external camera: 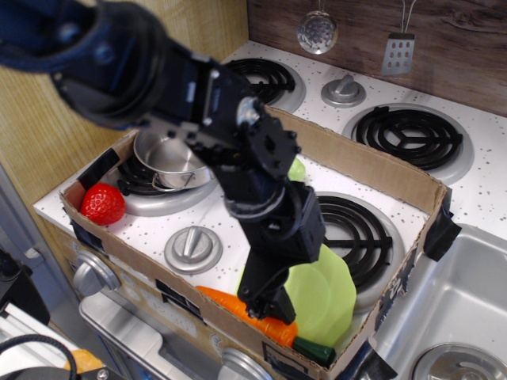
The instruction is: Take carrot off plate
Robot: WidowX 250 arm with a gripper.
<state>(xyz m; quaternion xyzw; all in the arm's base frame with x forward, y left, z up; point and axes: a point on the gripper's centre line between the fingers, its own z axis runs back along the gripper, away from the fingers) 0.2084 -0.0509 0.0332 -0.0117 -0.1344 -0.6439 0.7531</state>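
The orange carrot [219, 299] lies along the front wall of the cardboard box, its right part resting on the front edge of the lime-green plate [329, 289], and its dark green stem end [317, 351] points right. My black gripper [268, 305] is down on the carrot's middle and hides it. The fingers are dark against the arm, so I cannot tell whether they are open or closed on the carrot. The plate sits on the front right burner, partly hidden by my arm.
A shallow cardboard box [372, 170] walls in the front of the stove. A steel pot [170, 154] stands on the left burner, with a red strawberry [101, 203] in the front left corner. A knob [192, 245] and a small green object [297, 169] lie between. The sink [467, 309] is at the right.
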